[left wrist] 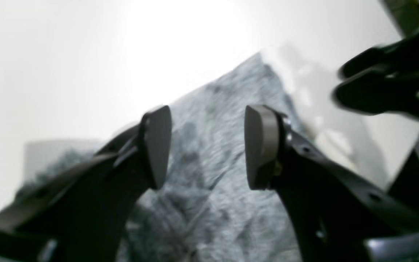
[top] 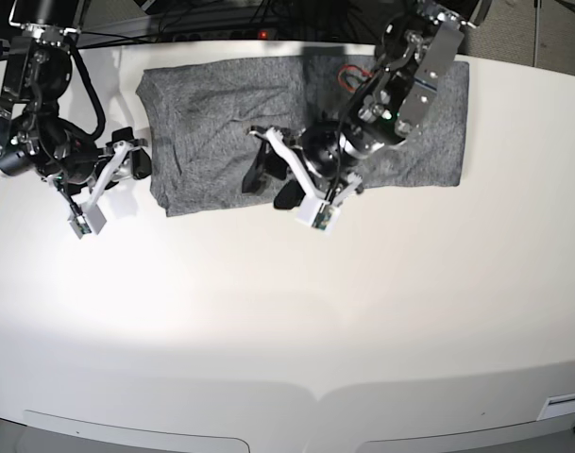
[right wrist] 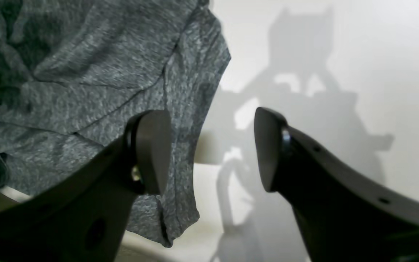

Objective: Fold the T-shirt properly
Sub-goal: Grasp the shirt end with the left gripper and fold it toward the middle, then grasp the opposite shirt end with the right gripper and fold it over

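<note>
Base view: the T-shirt (top: 211, 123) lies spread flat across the far part of the white desk (top: 287, 311), and my left arm hangs over its near edge. My left hand (top: 268, 175) sits over the middle of the shirt's near hem, its two fingers spread wide with nothing between them. My right hand (top: 131, 160) is just off the shirt's end on the left side of this view, over bare desk right beside the cloth's corner, also spread open and holding nothing.

From my left wrist, the left hand (left wrist: 207, 147) has both pads apart, and the grey T-shirt (left wrist: 224, 203) fills the gap beneath them, running away to a point against the bright desk (left wrist: 67, 72). The picture is blurred, so I cannot tell whether the pads touch the cloth. My other arm shows dark at the right edge.

From my right wrist, the right hand (right wrist: 211, 149) is open too. The T-shirt (right wrist: 86, 83) lies under and beyond the one finger (right wrist: 151, 149), its hemmed edge running between the fingers, while the other finger (right wrist: 267, 149) hangs over bare desk (right wrist: 376, 72).
</note>
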